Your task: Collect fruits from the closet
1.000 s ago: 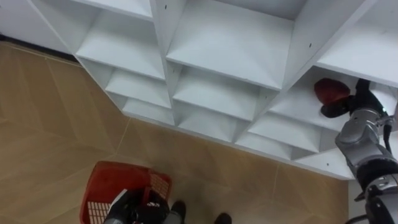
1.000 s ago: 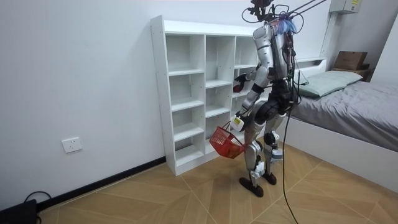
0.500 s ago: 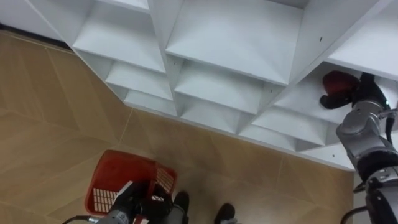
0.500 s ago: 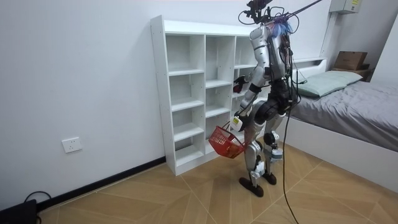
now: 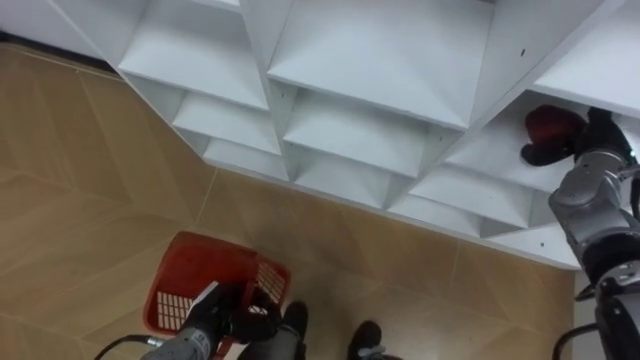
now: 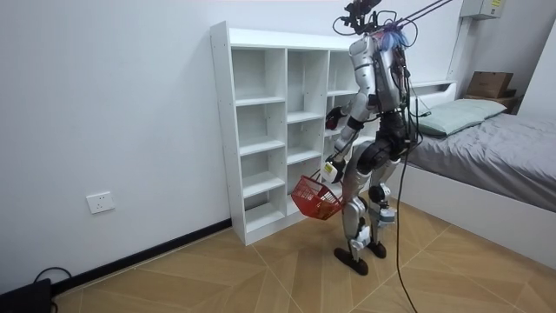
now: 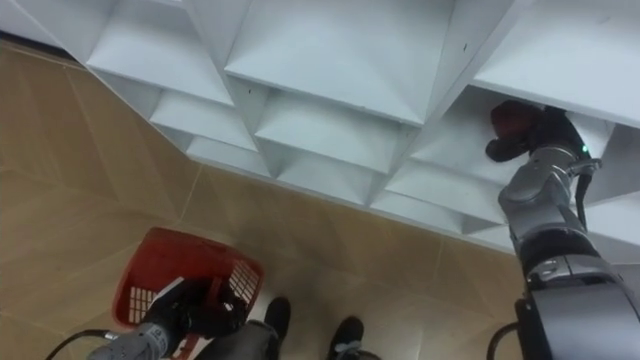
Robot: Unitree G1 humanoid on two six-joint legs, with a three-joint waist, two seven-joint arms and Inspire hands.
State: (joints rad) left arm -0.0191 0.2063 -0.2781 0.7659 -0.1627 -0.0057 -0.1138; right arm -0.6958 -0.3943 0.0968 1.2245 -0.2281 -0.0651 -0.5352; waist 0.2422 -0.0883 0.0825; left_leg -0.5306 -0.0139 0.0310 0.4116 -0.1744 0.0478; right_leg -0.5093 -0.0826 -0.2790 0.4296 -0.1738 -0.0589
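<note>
Lower left: left hand curled tight on the red basket, hanging low over the floor. Upper right: right hand reaches into a closet compartment, dark fingers open beside a red fruit sitting there. No grip yet. I'd close on it, lift slightly, pull straight out clear of the closet edge, then lower to the basket.

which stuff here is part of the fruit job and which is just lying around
Job: red fruit, right hand beside it, white shelf unit, red basket in left hand.
Just there: bed, pillow, cardboard box, wall socket.
</note>
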